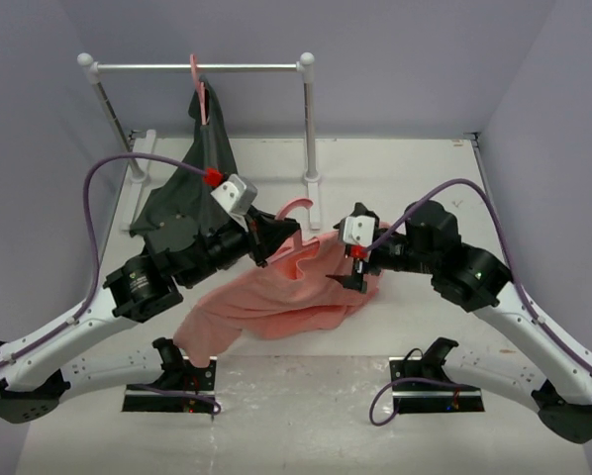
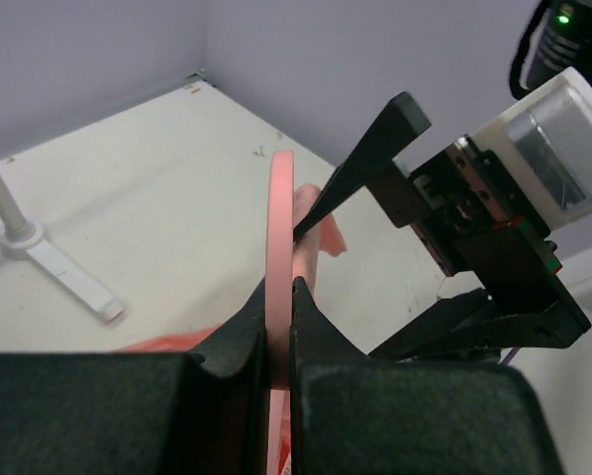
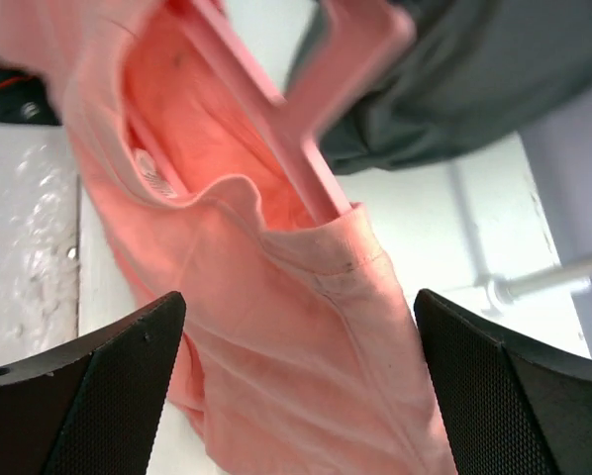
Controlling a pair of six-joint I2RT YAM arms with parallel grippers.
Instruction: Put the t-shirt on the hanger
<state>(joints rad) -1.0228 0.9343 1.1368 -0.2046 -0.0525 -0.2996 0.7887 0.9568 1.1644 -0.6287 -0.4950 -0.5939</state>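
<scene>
My left gripper (image 1: 274, 237) is shut on the thin pink hanger (image 1: 298, 208), whose curved hook points to the back right. In the left wrist view the jaws (image 2: 279, 289) pinch the hanger (image 2: 279, 218) edge-on. The salmon-pink t-shirt (image 1: 276, 297) lies crumpled on the table and hangs up onto the hanger. In the right wrist view one hanger arm (image 3: 276, 119) runs into the shirt's collar opening (image 3: 276, 297). My right gripper (image 1: 354, 279) is open just above the shirt's collar end, its fingers (image 3: 88, 386) wide either side of the cloth and holding nothing.
A white clothes rack (image 1: 197, 67) stands at the back left. A dark grey-green garment (image 1: 192, 188) hangs from it on another pink hanger (image 1: 198, 84), draping to the table behind my left arm. The rack's right post (image 1: 309, 129) stands just behind the hook. Walls enclose the table.
</scene>
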